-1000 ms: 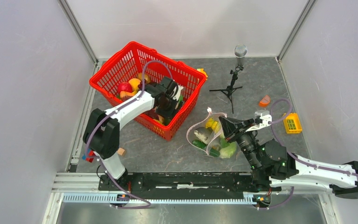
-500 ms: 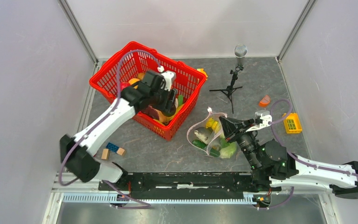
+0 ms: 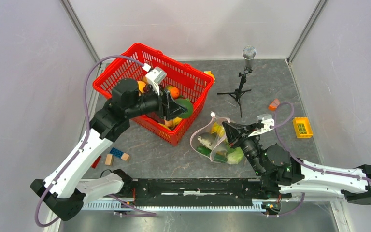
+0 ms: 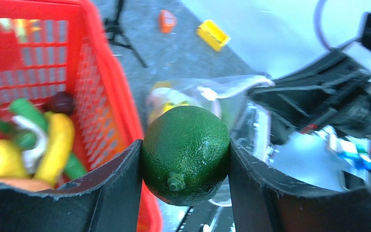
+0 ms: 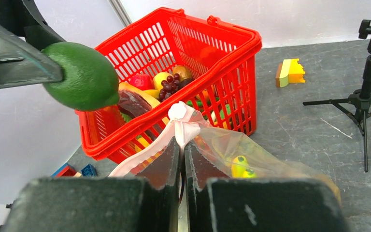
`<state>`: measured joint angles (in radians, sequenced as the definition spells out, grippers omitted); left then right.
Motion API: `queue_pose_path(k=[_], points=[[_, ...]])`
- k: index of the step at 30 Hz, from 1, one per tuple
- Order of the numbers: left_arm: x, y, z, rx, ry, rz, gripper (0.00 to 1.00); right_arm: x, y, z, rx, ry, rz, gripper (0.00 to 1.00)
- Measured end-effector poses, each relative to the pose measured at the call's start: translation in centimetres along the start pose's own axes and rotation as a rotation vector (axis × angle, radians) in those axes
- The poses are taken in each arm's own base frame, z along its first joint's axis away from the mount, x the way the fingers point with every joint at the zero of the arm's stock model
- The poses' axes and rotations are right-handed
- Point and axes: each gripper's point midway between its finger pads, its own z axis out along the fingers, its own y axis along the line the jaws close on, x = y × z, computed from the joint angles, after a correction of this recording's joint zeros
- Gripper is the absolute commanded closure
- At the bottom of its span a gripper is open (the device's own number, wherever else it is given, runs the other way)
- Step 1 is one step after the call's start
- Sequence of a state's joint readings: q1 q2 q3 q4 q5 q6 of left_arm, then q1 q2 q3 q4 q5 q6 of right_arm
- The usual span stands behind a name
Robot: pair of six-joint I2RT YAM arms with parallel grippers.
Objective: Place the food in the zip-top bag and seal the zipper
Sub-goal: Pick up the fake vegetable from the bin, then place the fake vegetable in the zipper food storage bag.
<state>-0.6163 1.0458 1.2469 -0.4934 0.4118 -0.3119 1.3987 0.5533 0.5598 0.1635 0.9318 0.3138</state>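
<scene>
One lime (image 4: pixel 185 153) hangs in the air, squeezed between the two fingers of the left gripper (image 3: pixel 178 107), which sits over the near rim of the red basket (image 3: pixel 114 65) and points across at the bag (image 3: pixel 217 145). The bag lies on the table (image 3: pixel 270 82) just to the basket's right, with several pieces of food (image 3: pixel 212 140) inside it: yellow, green and something pale. The right gripper (image 5: pixel 181 147) has its fingers pressed together on the pink zipper (image 5: pixel 186 129), holding one side of the mouth up off the table so the opening gapes toward the basket.

To my eye the step in hand is the carry: a piece is picked and on its way to the bag. More food lies in the basket, so filling looks only part done and sealing is some way off.

Next, I'd judge, the lime needs bringing over the gap in the mouth and lowering before release. It is round and would likely roll off the crinkly plastic if dropped on the lip. The right gripper's pinch ought to hold firm meanwhile.
</scene>
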Motion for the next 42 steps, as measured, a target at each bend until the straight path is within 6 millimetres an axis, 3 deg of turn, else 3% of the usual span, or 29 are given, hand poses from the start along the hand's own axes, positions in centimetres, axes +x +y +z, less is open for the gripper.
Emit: queue_pose_path(k=[3,9,15,18,23,29,38,42], points=[[0.2,-2.8,0.3,0.118,-0.010,-0.004,0.62,0.2,0.2,0.1,-0.008,0.005,0.000,0.91],[2.5,-7.9,1.5,0.267,0.047,0.029,0.63,0.3,0.5,0.1,-0.016,0.006,0.004,0.91],[4.6,-10.8,2.8,0.307,0.092,0.066,0.63,0.5,0.8,0.3,-0.027,0.013,0.001,0.92],[5.5,-10.7,3.8,0.273,0.109,0.080,0.65,0.5,1.2,0.3,-0.037,0.018,-0.002,0.92],[7.3,-8.2,6.1,0.121,0.144,0.111,0.64,0.5,1.5,0.4,-0.045,0.022,-0.005,0.92],[7.6,-6.6,6.3,0.024,0.119,0.135,0.61,0.4,1.7,0.3,-0.059,0.028,-0.006,0.92],[8.4,-6.8,7.8,0.004,0.124,0.153,0.46,-0.1,2.5,-0.1,-0.119,0.028,0.029,0.92],[9.9,-7.1,9.1,0.010,0.165,0.172,0.29,-1.2,2.5,-0.5,-0.134,0.003,0.070,0.92]])
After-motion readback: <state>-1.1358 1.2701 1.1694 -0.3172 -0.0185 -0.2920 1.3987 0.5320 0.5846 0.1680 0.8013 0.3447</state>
